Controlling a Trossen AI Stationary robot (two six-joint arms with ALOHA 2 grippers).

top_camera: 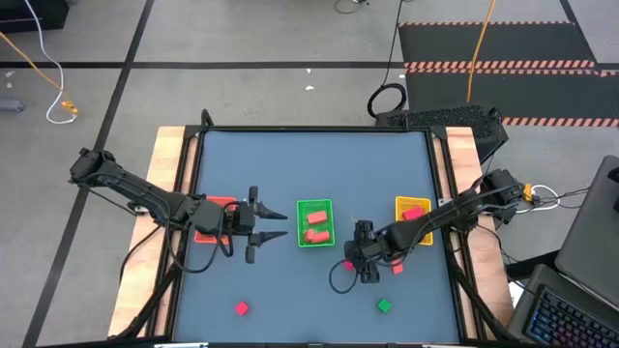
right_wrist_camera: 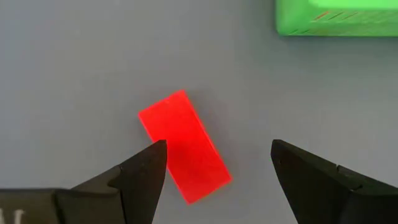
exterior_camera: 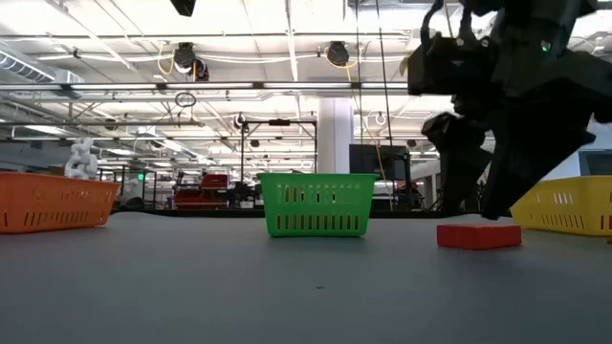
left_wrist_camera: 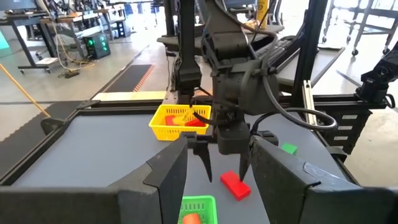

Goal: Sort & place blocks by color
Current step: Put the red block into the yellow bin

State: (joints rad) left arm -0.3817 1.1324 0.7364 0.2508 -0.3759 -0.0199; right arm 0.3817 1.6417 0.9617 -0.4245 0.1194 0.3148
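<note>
Red block [right_wrist_camera: 185, 147] lies on the table under the right gripper's [right_wrist_camera: 217, 163] wide-open, empty fingers.

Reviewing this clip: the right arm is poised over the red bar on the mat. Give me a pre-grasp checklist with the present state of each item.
1. Right hand open: ok, fingers spread wide.
2. Red bar between the fingers: not ok; it lies skewed and close against one finger, off centre.
3. Bar free of neighbours: ok; the green block and the green tray are apart from it.
4. Bar lying flat on the mat: ok in the low view.
5. Left hand out of the way: ok; it hangs open and empty beside the orange tray, clear of the right arm.
6. Fingertip height against the mat: low, just above it.
</note>
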